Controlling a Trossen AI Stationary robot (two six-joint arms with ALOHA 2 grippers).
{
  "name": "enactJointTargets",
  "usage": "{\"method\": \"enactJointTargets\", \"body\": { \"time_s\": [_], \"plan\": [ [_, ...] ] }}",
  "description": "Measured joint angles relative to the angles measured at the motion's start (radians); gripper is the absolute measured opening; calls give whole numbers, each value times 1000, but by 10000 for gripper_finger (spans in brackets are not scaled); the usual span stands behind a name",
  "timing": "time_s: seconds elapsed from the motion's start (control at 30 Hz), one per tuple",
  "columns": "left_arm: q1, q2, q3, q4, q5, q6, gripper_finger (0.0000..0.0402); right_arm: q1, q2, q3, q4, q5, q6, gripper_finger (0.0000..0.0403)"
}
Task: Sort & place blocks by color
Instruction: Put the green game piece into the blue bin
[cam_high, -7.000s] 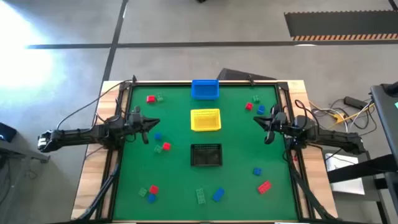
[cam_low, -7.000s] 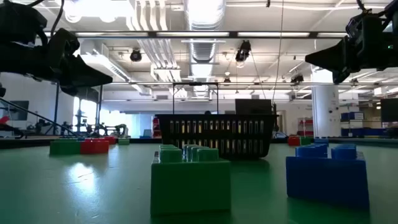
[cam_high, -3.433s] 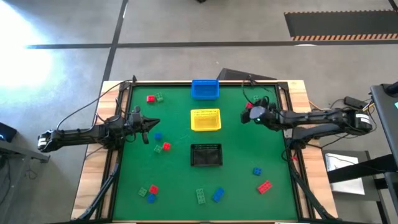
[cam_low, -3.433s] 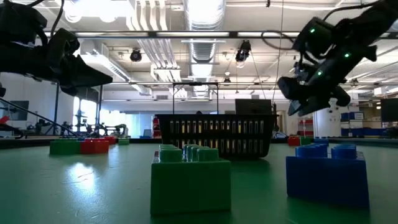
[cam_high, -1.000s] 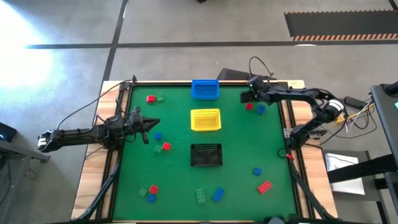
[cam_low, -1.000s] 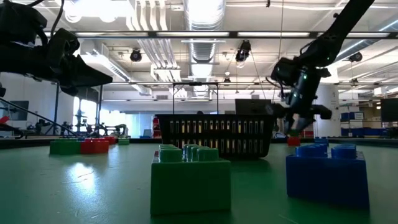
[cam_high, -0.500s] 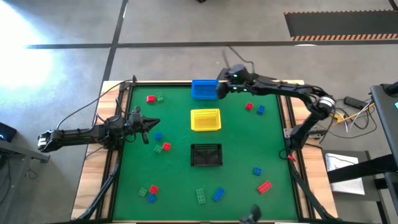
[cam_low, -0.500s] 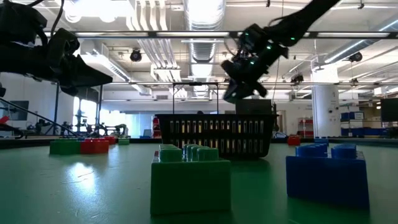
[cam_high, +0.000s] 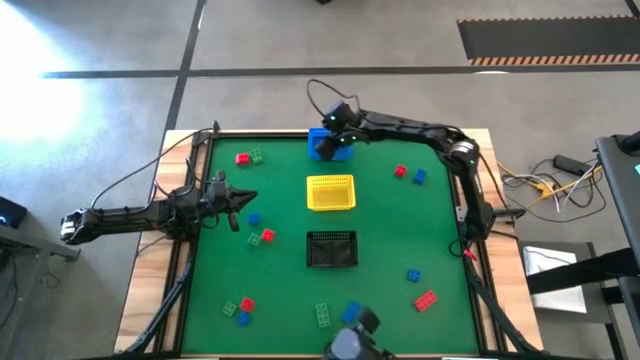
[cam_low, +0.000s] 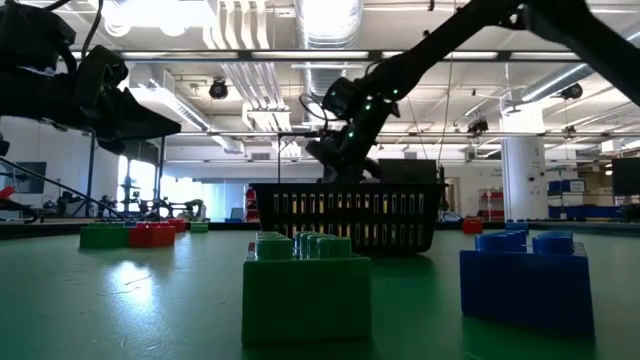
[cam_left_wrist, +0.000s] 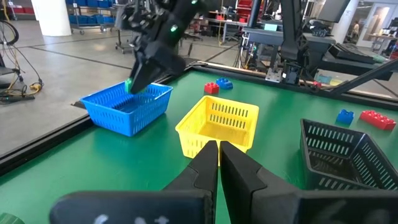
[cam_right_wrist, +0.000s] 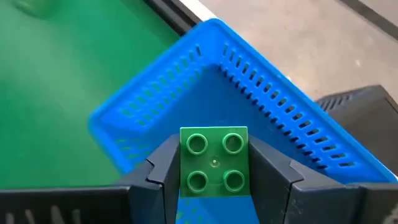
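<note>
Green block (cam_right_wrist: 214, 163) in right claw (cam_right_wrist: 214, 171), over blue basket (cam_right_wrist: 267, 118).

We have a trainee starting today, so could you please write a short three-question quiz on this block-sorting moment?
1. True or false: the right tool grips a green block.
2. Which basket lies under that block: A yellow, B blue, C black?
3. Fill in: the left tool is ____ and holds nothing.

Key: 1 true; 2 B; 3 shut.
</note>
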Motion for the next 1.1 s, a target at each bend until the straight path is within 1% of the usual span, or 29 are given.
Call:
{"method": "enactJointTargets", "body": {
  "time_s": [0.13,0.3,0.5,0.67,0.77,0.9,1.1],
  "plan": [
    [0,0,0,0,0,0,1,-1,77,73,-41,12,2,131],
    [0,0,0,0,0,0,1,-3,130,118,-73,21,24,131],
    [0,0,0,0,0,0,1,-3,144,130,-76,22,40,132],
    [0,0,0,0,0,0,1,-5,144,130,-80,22,52,159],
    [0,0,0,0,0,0,1,-6,144,129,-80,22,52,164],
    [0,0,0,0,0,0,1,-9,144,129,-79,22,42,151],
    [0,0,0,0,0,0,1,-10,128,130,-84,21,2,115]
  ]
}}
